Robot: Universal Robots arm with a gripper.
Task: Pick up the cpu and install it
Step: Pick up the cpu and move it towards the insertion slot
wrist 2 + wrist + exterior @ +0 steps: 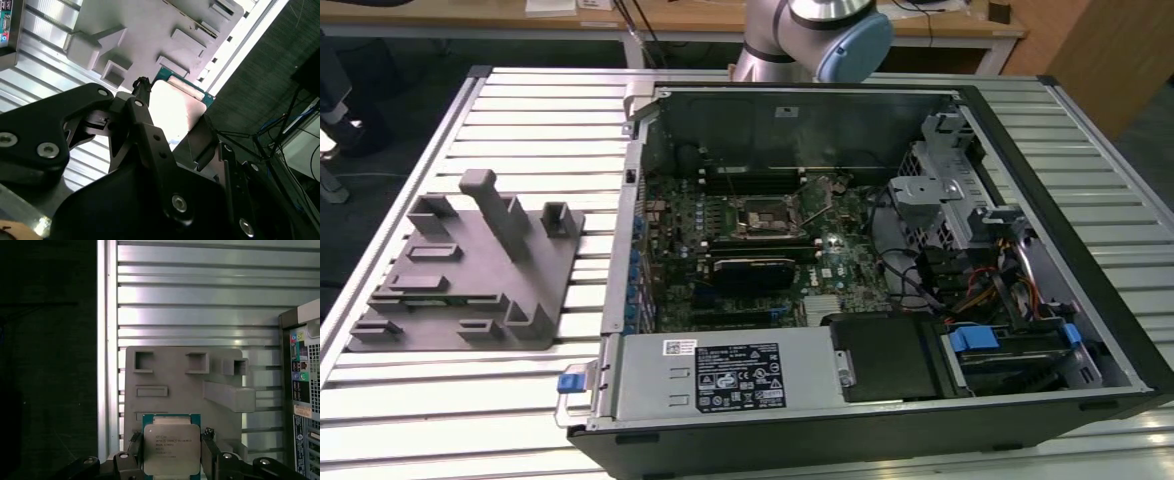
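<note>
The cpu [171,449] is a flat square chip with a silver-grey metal top and a green rim. In both wrist views it sits between the two black fingers of my gripper [171,440], which is shut on its opposite edges. In the second wrist view the cpu [176,111] shines brightly between the fingers [142,117]. Behind the chip lies the grey holder block [170,375] with its recesses and raised posts. The black socket frame [757,217] sits on the motherboard inside the open computer case [1121,330].
The grey holder block [467,270] lies on the ribbed metal table [520,110] at the exterior view's left of the case. Upright posts rise from it. The case's rear ports [302,365] show in the first wrist view. A drive cage and cables [961,210] crowd the case's right.
</note>
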